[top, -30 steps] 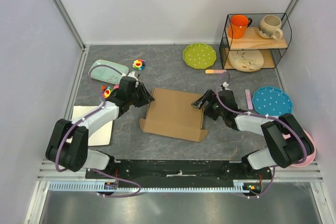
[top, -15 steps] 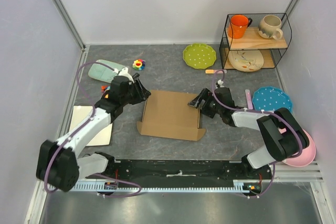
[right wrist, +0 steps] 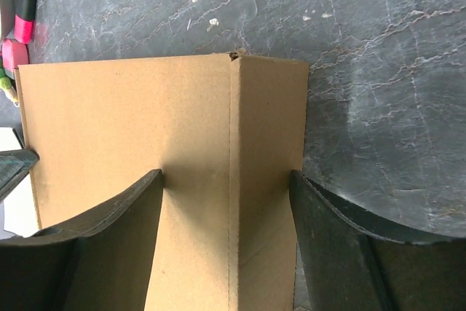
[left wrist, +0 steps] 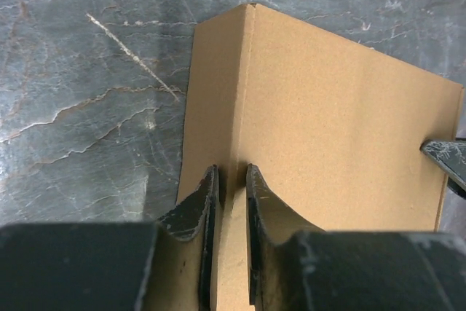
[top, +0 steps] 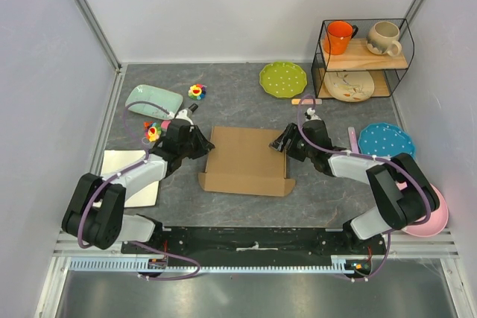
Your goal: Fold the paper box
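Observation:
The paper box [top: 246, 160] lies in the middle of the table as a flat brown cardboard shape with its front flap sticking out. My left gripper [top: 203, 143] is at its left edge. In the left wrist view the box [left wrist: 328, 107] fills the right side, and the left gripper [left wrist: 231, 176] is narrowed onto the fold ridge there, with cardboard between its fingers. My right gripper [top: 282, 145] is at the box's right edge. Seen from the right wrist, the right gripper [right wrist: 226, 178] stands wide astride the right fold of the box [right wrist: 131, 121], one finger over the top face and one at the side wall's outer edge.
A white flat board [top: 130, 176] lies left of the box, with a mint tray [top: 153, 100] and small toys [top: 197, 91] behind it. A green plate [top: 283, 78], a wire shelf [top: 363, 57] with mugs, a blue plate [top: 385, 143] and a pink dish [top: 436, 217] stand to the right.
My left gripper widened, then narrowed onto the box's left fold while the arm swung out and back. The right gripper's jaws have come in a little. The box has shifted slightly.

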Available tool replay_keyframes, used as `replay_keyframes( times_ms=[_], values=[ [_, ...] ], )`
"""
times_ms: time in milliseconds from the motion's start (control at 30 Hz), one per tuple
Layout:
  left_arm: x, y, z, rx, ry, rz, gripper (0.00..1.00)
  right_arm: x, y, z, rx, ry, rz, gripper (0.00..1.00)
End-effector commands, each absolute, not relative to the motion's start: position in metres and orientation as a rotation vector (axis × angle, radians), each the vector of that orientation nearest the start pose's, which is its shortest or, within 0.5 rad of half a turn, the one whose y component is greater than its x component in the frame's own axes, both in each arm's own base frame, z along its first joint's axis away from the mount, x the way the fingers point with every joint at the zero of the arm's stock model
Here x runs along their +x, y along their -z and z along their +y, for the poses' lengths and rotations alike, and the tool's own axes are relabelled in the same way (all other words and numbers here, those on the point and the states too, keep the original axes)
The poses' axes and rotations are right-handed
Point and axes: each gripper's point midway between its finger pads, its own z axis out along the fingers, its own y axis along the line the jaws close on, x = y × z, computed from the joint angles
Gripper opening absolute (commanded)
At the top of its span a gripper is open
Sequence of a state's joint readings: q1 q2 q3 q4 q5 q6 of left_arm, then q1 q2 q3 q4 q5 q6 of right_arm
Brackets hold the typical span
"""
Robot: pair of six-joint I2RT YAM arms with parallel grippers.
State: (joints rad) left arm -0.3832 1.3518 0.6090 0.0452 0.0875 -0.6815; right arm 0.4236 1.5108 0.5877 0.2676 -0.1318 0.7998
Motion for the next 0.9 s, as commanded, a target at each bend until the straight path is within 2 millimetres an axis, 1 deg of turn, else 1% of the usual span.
replay_keyframes(
  times_ms=[0,67,100,133,167,200,233,333,400,433,467,500,533,567,600,633,667,700,733,767,800,867],
  values=[
    [0.280,-0.027,-0.168,-0.372,0.623,2.438,0.15,0.291,0.004,0.163,0.367,-0.509,2.484,0.61],
    [0.279,-0.028,-0.169,-0.377,0.636,2.420,0.14,0.289,0.005,0.162,0.367,-0.509,2.480,0.52],
    [0.274,-0.023,-0.171,-0.392,0.651,2.424,0.12,0.291,0.004,0.165,0.363,-0.528,2.469,0.47],
    [0.272,-0.023,-0.173,-0.400,0.670,2.415,0.11,0.288,0.007,0.165,0.369,-0.540,2.475,0.36],
    [0.276,-0.028,-0.178,-0.401,0.706,2.370,0.10,0.287,0.008,0.168,0.370,-0.555,2.474,0.31],
    [0.267,-0.021,-0.182,-0.412,0.724,2.378,0.09,0.288,0.009,0.172,0.366,-0.579,2.471,0.26],
    [0.264,-0.020,-0.186,-0.409,0.740,2.370,0.08,0.284,0.012,0.176,0.360,-0.590,2.479,0.16],
    [0.259,-0.019,-0.199,-0.387,0.780,2.346,0.04,0.280,0.018,0.184,0.331,-0.585,2.496,0.00],
    [0.255,-0.015,-0.199,-0.401,0.783,2.358,0.03,0.277,0.022,0.182,0.322,-0.562,2.517,0.00],
    [0.254,-0.016,-0.198,-0.406,0.778,2.354,0.03,0.279,0.021,0.180,0.324,-0.542,2.512,0.00],
    [0.254,-0.016,-0.196,-0.414,0.771,2.350,0.03,0.279,0.018,0.177,0.328,-0.526,2.507,0.02],
    [0.257,-0.023,-0.193,-0.426,0.757,2.325,0.08,0.279,0.010,0.177,0.324,-0.535,2.495,0.12],
    [0.255,-0.023,-0.190,-0.429,0.738,2.340,0.12,0.282,0.005,0.173,0.332,-0.508,2.476,0.20],
    [0.257,-0.026,-0.186,-0.438,0.711,2.327,0.17,0.285,0.000,0.169,0.339,-0.485,2.461,0.27],
    [0.262,-0.032,-0.184,-0.446,0.695,2.307,0.26,0.285,-0.008,0.167,0.336,-0.475,2.455,0.32],
    [0.263,-0.040,-0.183,-0.446,0.695,2.288,0.31,0.290,-0.015,0.165,0.341,-0.468,2.436,0.42],
    [0.264,-0.045,-0.182,-0.444,0.692,2.277,0.35,0.292,-0.019,0.162,0.343,-0.452,2.426,0.46],
    [0.270,-0.054,-0.180,-0.433,0.680,2.255,0.43,0.293,-0.027,0.160,0.340,-0.444,2.412,0.48],
    [0.272,-0.060,-0.179,-0.430,0.669,2.248,0.47,0.298,-0.035,0.158,0.342,-0.440,2.392,0.53],
    [0.271,-0.060,-0.176,-0.427,0.643,2.263,0.50,0.303,-0.042,0.157,0.343,-0.441,2.370,0.55],
    [0.275,-0.068,-0.175,-0.416,0.636,2.248,0.53,0.300,-0.044,0.152,0.342,-0.421,2.383,0.59],
    [0.277,-0.075,-0.173,-0.413,0.636,2.233,0.55,0.306,-0.055,0.148,0.353,-0.420,2.360,0.62]
  ],
)
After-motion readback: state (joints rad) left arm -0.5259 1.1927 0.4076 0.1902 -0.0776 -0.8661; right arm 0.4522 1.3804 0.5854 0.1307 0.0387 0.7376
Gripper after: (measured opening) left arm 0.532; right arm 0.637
